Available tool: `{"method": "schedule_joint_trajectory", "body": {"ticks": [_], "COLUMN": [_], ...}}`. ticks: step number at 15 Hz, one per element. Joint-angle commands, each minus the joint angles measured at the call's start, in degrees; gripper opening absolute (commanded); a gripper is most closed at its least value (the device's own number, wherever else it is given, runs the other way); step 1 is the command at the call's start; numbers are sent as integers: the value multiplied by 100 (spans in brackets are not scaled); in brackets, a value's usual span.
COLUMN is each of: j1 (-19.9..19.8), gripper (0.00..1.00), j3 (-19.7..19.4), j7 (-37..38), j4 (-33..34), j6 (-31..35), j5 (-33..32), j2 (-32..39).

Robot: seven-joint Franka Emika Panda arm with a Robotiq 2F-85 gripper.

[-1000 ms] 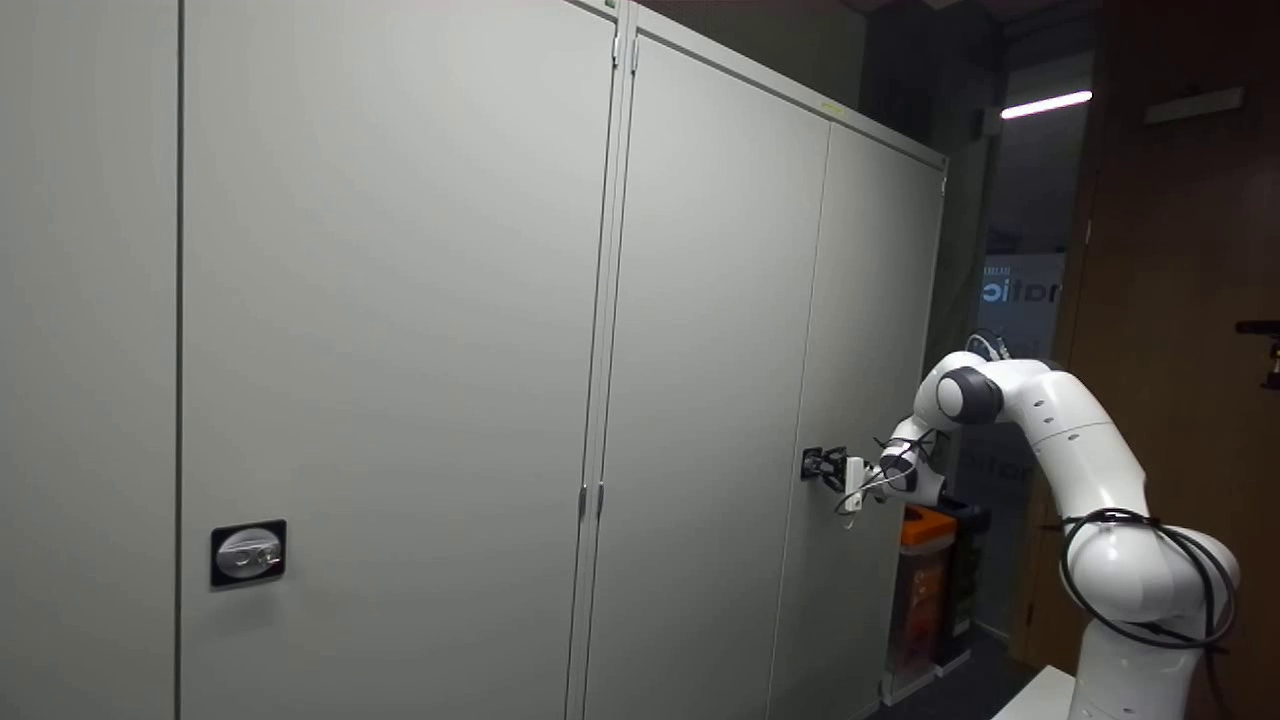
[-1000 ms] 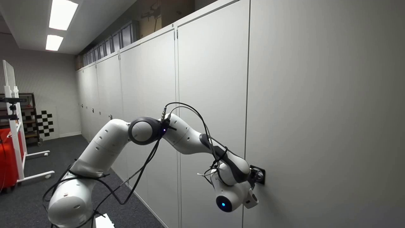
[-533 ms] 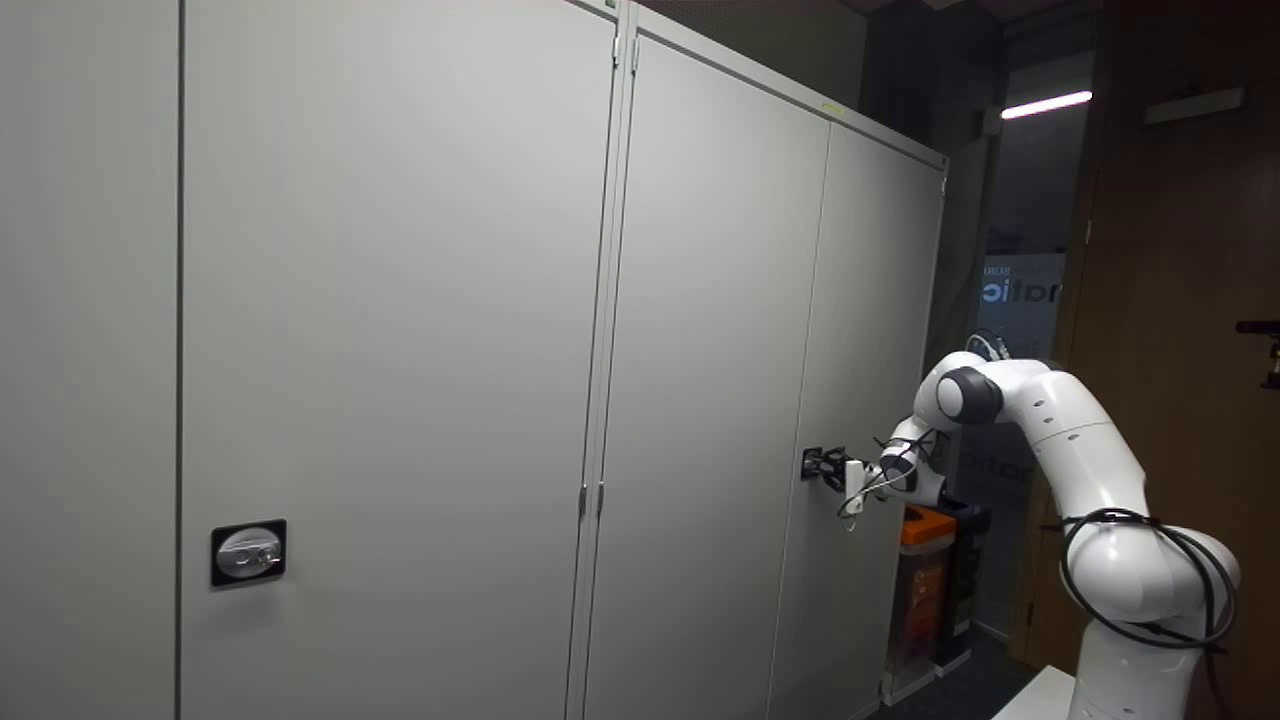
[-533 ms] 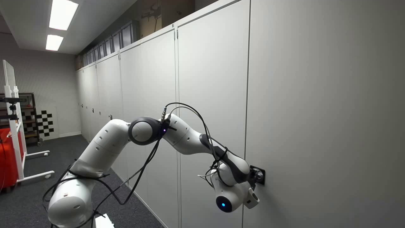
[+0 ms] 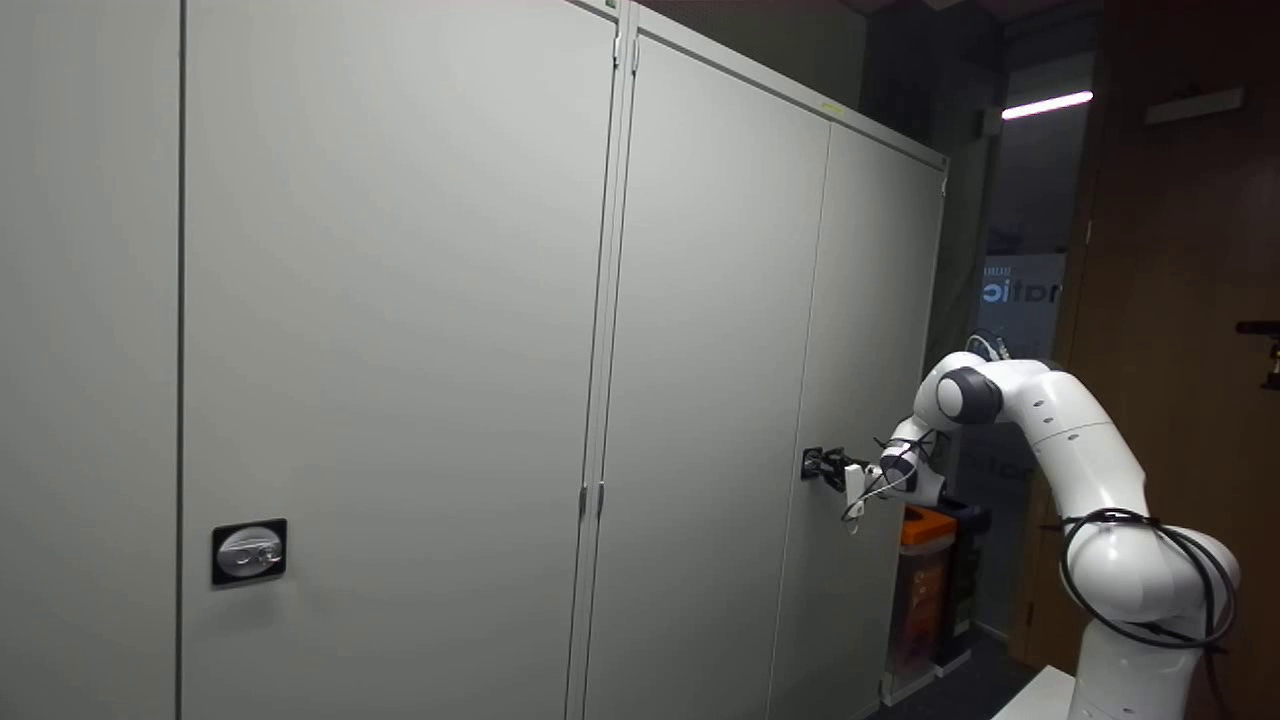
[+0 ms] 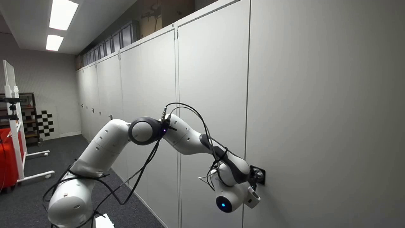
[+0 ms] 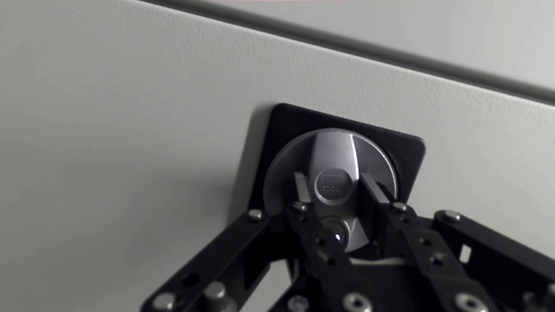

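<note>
Cabinet handle [image 7: 334, 151] and gripper [image 7: 333, 180] are shown close up in the wrist view. The silver handle is mounted on a black plate [image 7: 299, 121], which is fixed to a pale door [image 7: 143, 117] just beside a dark seam [image 7: 360, 50]. The handle's raised bar is clasped between the two fingers [image 7: 375, 190], one placed on either side, and is not quite squared with the plate's edges. A lock cylinder [image 7: 339, 228] is partly covered by the gripper.

In an exterior view, the gripper is held at the handle by the white arm [image 5: 1085, 425], and the door is seen closed. A matching handle [image 5: 249, 553], untouched, is mounted well apart on a nearer cabinet [image 5: 400, 300]. Beyond the arm, an orange-topped bin [image 5: 922, 585] and a dark bin [image 5: 963, 570] are placed side by side.

In an exterior view, the gripper is mostly hidden by the arm's wrist [image 6: 229, 179], beside which the plate and part of the handle are shown. Further off, a row of cabinets [image 6: 107, 82], a white frame [image 6: 15, 139] and a red object [image 6: 8, 161] are seen.

The turning of the handle is judged to be the step in hand, with little rotation apparent. For the next move, a firm hold and a wrist rotation centred on the handle's own axis would be called for.
</note>
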Motion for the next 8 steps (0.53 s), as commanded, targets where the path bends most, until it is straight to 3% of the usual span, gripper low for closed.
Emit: {"method": "schedule_joint_trajectory", "body": {"ticks": [1,8], "j1": [-71,-84], "gripper": [8,8], "j3": [-49,-42], "j7": [-468,-1131], "j4": [456,450], "j6": [-53,-132], "j5": [329,451], "j2": [281,321]}}
